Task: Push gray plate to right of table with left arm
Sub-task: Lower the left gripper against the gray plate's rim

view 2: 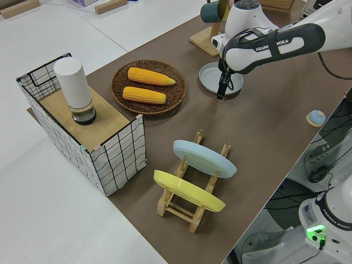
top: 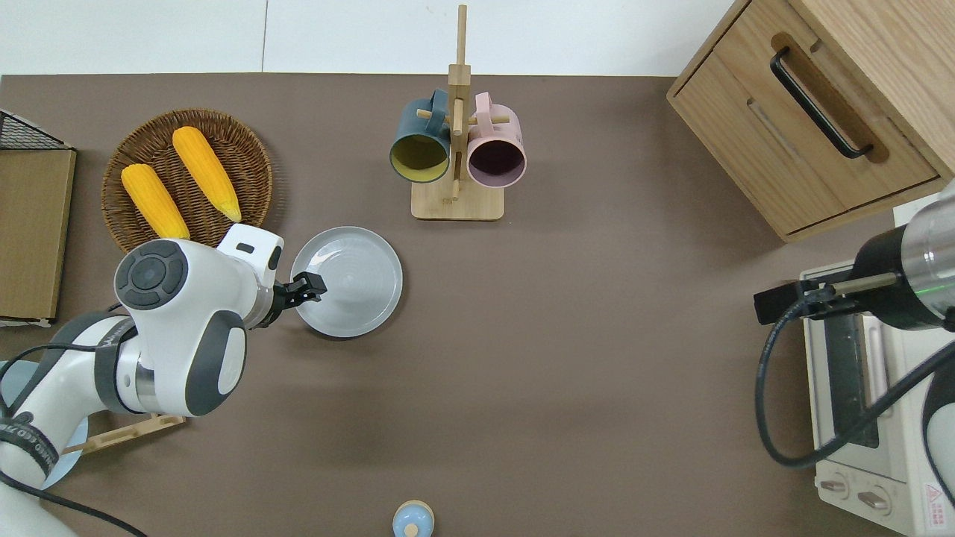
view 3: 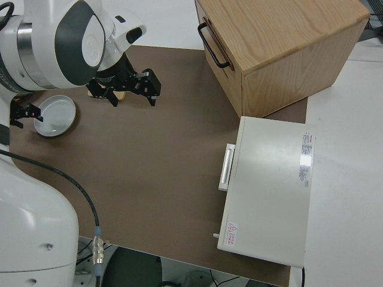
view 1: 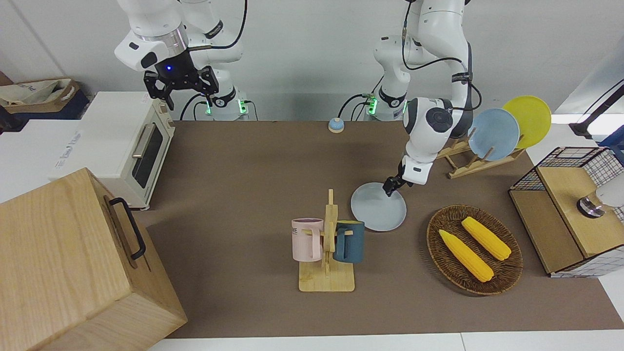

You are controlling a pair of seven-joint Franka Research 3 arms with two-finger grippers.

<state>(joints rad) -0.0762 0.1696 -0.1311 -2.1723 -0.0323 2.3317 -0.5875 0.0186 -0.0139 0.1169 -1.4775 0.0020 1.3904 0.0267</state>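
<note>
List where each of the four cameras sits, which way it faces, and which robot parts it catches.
Front: across the table, facing both arms.
Overhead: straight down; left hand at the gray plate.
Left side: raised at the left arm's end, showing plate rack, left arm.
Right side: above the parked right arm, over the toaster oven.
All four show the gray plate.

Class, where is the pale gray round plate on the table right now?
The pale gray round plate lies flat on the brown table, between the wicker basket and the wooden mug rack, slightly nearer the robots, with the left gripper at its rim.
</note>
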